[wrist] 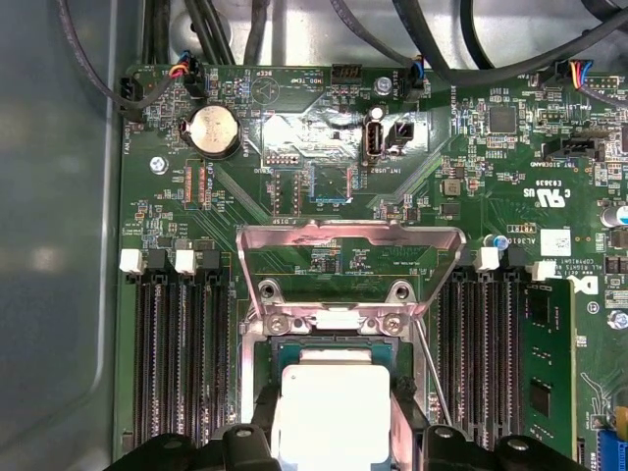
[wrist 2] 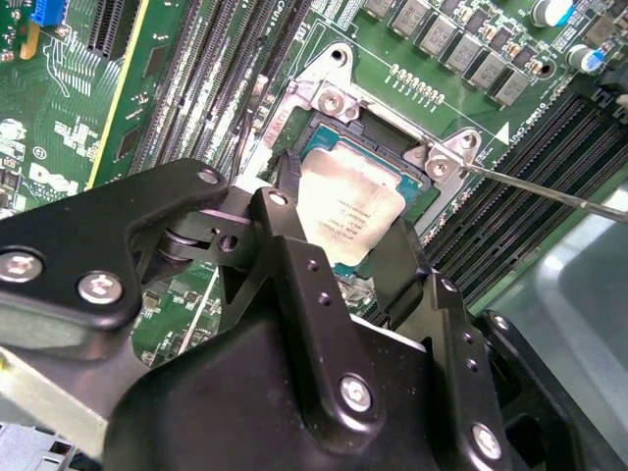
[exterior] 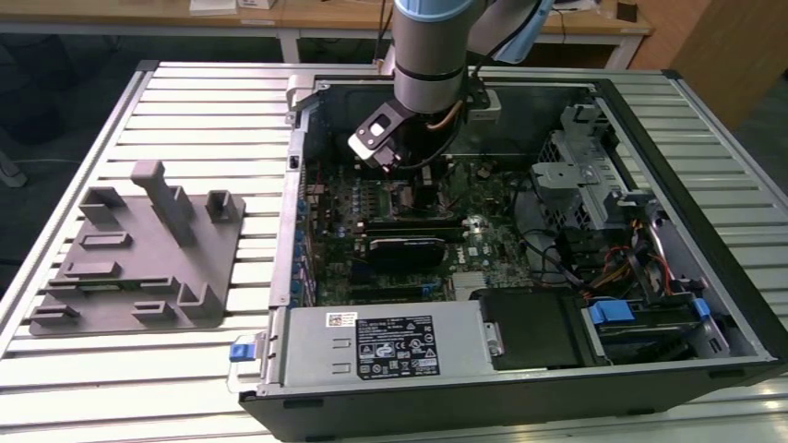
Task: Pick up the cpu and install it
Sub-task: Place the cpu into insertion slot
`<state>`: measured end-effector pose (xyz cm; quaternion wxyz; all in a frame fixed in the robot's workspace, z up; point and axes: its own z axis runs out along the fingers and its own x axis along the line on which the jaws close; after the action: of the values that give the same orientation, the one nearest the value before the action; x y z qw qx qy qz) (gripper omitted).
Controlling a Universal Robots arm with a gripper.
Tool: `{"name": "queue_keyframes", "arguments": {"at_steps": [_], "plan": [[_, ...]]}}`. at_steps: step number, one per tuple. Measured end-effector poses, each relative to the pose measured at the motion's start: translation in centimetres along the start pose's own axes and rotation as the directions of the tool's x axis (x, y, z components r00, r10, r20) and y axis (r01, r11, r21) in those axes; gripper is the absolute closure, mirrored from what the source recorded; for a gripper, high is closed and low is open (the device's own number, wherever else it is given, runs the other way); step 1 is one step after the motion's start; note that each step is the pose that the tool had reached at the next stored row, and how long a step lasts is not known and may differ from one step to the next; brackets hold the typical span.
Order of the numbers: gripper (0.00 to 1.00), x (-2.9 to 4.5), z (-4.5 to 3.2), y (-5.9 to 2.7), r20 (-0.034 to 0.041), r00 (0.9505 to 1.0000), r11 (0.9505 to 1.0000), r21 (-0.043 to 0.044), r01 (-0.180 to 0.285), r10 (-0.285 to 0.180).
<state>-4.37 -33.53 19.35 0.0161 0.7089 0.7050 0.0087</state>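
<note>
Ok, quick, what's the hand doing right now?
Hand: closed on the cpu, gripping it by two opposite edges.

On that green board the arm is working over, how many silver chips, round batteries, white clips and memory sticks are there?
Silver chip: 1
Round battery: 1
White clips: 4
Memory stick: 1
Total: 7
</note>
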Motion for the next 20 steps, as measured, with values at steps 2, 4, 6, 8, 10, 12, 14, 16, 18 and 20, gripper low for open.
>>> {"name": "queue_keyframes", "arguments": {"at_steps": [2, 4, 6, 8, 10, 12, 14, 16, 18, 20], "plan": [[0.47, 0.01, 0.03, 0.01, -0.0006, 1.0, 1.0, -0.0005, 0.0, 0.0], [0.45, 0.01, 0.04, 0.01, -0.0005, 1.0, 1.0, -0.0003, 0.0, 0.0], [0.39, 0.0, 0.03, 0.0, -0.0002, 1.0, 1.0, -0.0001, 0.0, 0.0], [0.39, 0.0, 0.03, 0.0, 0.0, 1.0, 1.0, 0.0, 0.0, 0.0], [0.39, 0.0, -0.04, 0.0, 0.0, 1.0, 1.0, 0.0, 0.0, 0.0], [0.39, 0.0, -0.28, 0.01, -0.0001, 1.0, 1.0, -0.0001, 0.0, 0.0], [0.39, 0.0, -0.62, 0.02, -0.0002, 1.0, 1.0, -0.0002, 0.0, 0.0], [0.39, -0.01, -1.0, 0.04, 0.0, 1.0, 1.0, 0.0, 0.0, 0.0], [0.39, -0.01, -1.4, 0.05, -0.0001, 1.0, 1.0, -0.0001, 0.0, 0.0], [0.39, -0.02, -1.69, 0.06, -0.0001, 1.0, 1.0, 0.0, 0.0, 0.0]]}}
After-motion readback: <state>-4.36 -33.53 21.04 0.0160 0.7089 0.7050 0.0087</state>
